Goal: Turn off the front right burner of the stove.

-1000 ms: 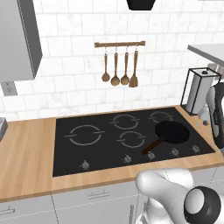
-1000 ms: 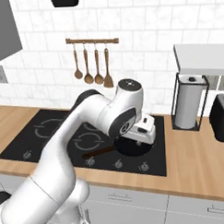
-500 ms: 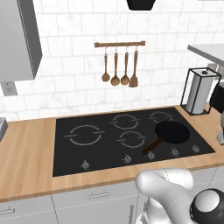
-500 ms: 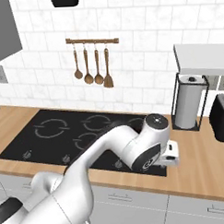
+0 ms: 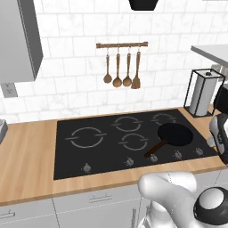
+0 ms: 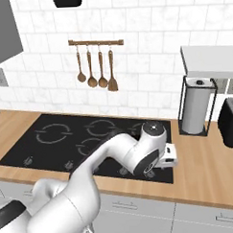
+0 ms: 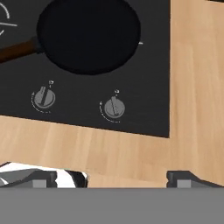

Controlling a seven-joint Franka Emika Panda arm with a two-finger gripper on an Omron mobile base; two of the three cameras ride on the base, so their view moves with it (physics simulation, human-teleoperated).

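The arm [image 6: 115,157] is glossy white, built of thick rounded tube segments that swell into bulbous joints. A dark grey disc with a small pale centre caps the wrist joint [image 6: 153,129], and a similar dark ring marks the joint [image 5: 213,209] near the base. The hand [image 6: 167,155] is a boxy white block with dark undersides. Two small dark grey fingertips [image 7: 186,178] are squared off.

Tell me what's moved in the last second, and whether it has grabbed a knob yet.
The arm has swung right and down, off the middle of the stove to its front right corner. The gripper now hangs above the counter just short of the two rightmost knobs, touching neither. The pan, utensil rack and paper towel holder stayed put.
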